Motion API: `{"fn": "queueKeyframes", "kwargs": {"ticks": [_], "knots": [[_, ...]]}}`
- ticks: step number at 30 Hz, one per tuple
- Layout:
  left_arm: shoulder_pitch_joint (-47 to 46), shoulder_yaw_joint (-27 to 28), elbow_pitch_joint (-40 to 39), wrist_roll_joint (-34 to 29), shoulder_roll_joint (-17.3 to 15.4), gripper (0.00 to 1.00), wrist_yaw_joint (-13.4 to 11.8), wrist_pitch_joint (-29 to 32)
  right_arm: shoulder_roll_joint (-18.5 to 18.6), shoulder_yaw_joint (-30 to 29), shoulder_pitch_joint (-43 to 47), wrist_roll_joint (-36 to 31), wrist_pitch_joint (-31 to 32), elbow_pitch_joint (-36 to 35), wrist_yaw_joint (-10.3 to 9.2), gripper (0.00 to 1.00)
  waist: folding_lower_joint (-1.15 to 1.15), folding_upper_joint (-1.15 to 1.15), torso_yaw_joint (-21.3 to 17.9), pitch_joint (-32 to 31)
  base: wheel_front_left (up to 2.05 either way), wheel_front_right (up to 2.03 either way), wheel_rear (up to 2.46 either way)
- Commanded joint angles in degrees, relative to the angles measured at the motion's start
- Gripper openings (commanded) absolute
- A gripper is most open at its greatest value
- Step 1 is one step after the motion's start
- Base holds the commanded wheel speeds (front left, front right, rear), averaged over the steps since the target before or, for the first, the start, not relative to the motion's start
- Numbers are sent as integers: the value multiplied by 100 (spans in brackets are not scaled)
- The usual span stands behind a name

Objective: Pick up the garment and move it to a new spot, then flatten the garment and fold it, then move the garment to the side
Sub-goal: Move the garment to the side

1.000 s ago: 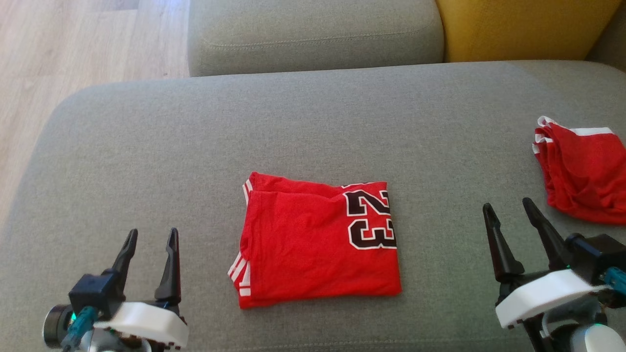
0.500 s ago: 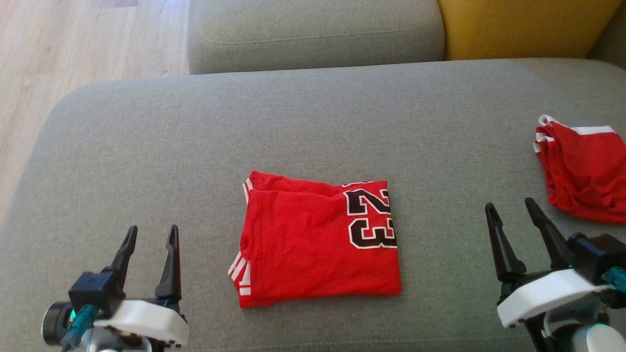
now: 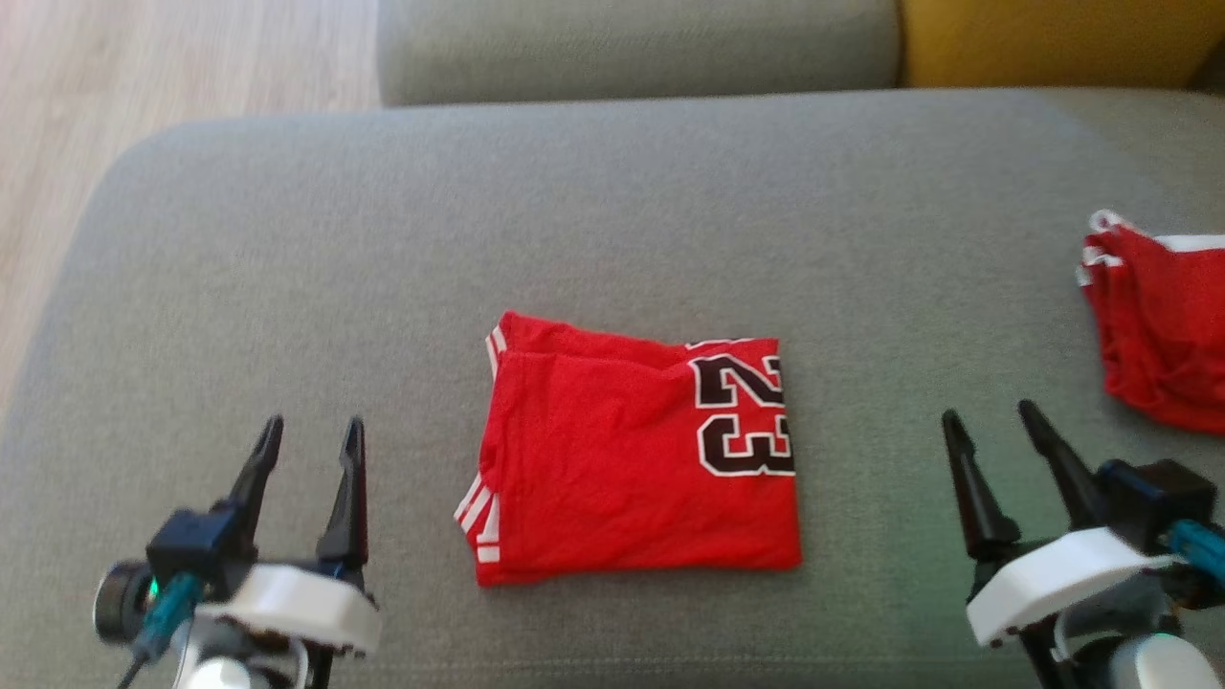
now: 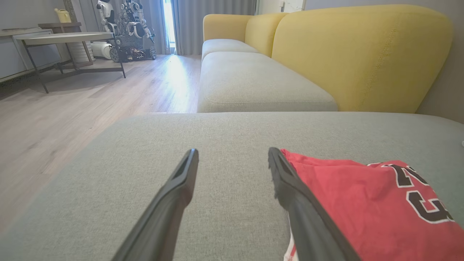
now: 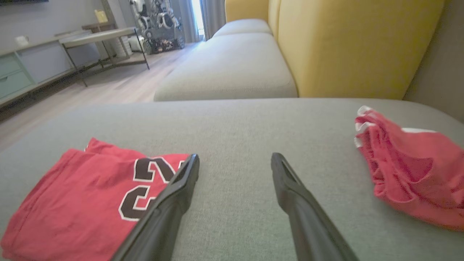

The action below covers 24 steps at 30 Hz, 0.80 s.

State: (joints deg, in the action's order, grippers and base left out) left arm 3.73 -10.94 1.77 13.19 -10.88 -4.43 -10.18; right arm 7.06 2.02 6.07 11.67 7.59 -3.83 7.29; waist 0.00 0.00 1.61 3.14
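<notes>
Head camera shifted, folded garment (image 3: pixel 636 459) stays flat on sofa (image 3: pixel 383 239) between left gripper (image 3: pixel 315 422) and right gripper (image 3: pixel 987 411), both fingers spread, empty

We note the folded garment (image 3: pixel 636 459) lying flat near the middle of the seat cushion (image 3: pixel 612 211), toward its front edge. Our left gripper (image 3: pixel 315 422) hangs to its left and our right gripper (image 3: pixel 987 411) to its right, each apart from it. A second garment (image 3: pixel 1163 325) lies bunched on the same cushion, beyond the right gripper. Behind sits another seat cushion (image 3: pixel 632 48), with the backrest (image 3: pixel 1043 38) to its right. The floor (image 3: pixel 144 77) lies left; a table (image 4: pixel 65 36) stands on it farther off.
</notes>
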Motion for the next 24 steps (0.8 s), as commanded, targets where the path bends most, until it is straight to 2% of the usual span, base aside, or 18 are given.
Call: {"fn": "queueKeyframes", "kwargs": {"ticks": [1,12,21,22,23,24], "knots": [[-444,150,-218,-68,-107,100,43,-61,141,194,-346,13,11,-71,20,100,0,0,142,193,0,0,0],[-1063,-69,-31,-129,9,100,162,-251,286,926,-869,196,-40,987,20,100,0,0,549,846,0,0,0],[-1401,-127,200,-133,91,100,204,-392,312,1512,-1452,409,-36,2033,20,100,0,0,709,1077,0,0,0],[-1420,-126,214,-135,96,100,202,-402,321,1558,-1521,420,-12,2138,20,35,0,0,707,1090,0,0,0],[-1435,-124,226,-137,97,100,199,-411,321,1600,-1582,444,-12,2210,20,0,0,0,699,1101,0,0,0],[-1446,-119,231,-144,92,100,196,-420,324,1646,-1637,472,8,2271,20,0,0,0,680,1113,0,0,0]]}}
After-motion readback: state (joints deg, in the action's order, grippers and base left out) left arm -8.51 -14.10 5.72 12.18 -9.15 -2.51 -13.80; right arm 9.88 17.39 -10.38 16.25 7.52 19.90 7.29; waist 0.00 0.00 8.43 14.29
